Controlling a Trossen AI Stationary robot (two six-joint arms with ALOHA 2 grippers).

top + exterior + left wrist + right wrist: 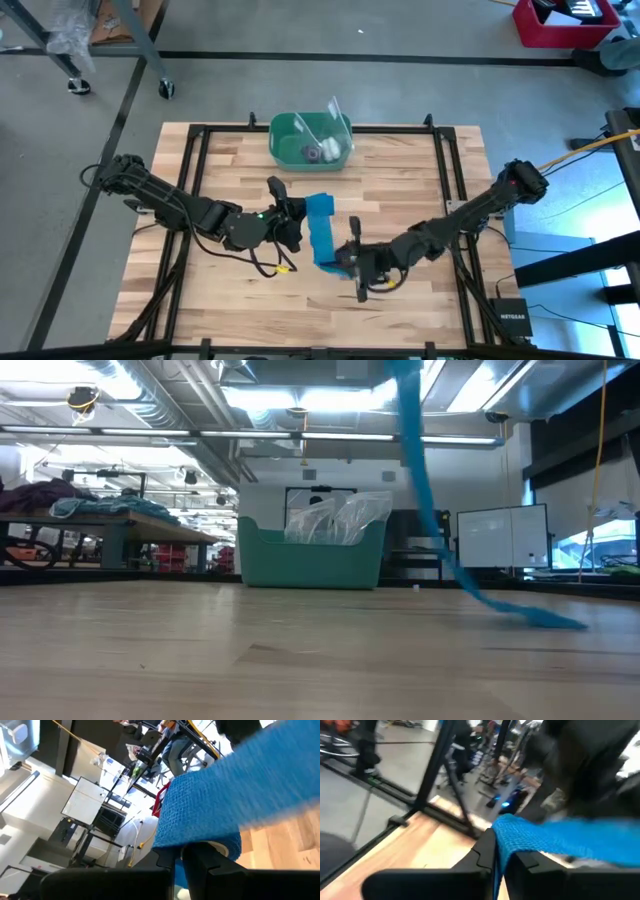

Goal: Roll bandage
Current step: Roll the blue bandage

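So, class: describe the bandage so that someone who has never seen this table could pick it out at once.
Start at the wooden table and find the green bin near its far edge. In front of the bin, at the table's middle, the left gripper and right gripper meet. The bandage is the bright blue fabric strip stretched between them, the only blue, soft thing there.

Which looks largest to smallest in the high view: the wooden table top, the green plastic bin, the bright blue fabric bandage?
1. Wooden table top, by far the largest.
2. Green plastic bin.
3. Bright blue fabric bandage.

The bin and the bandage look close in area; part of the bandage hangs above the table, nearer the camera, so their order is unsure.
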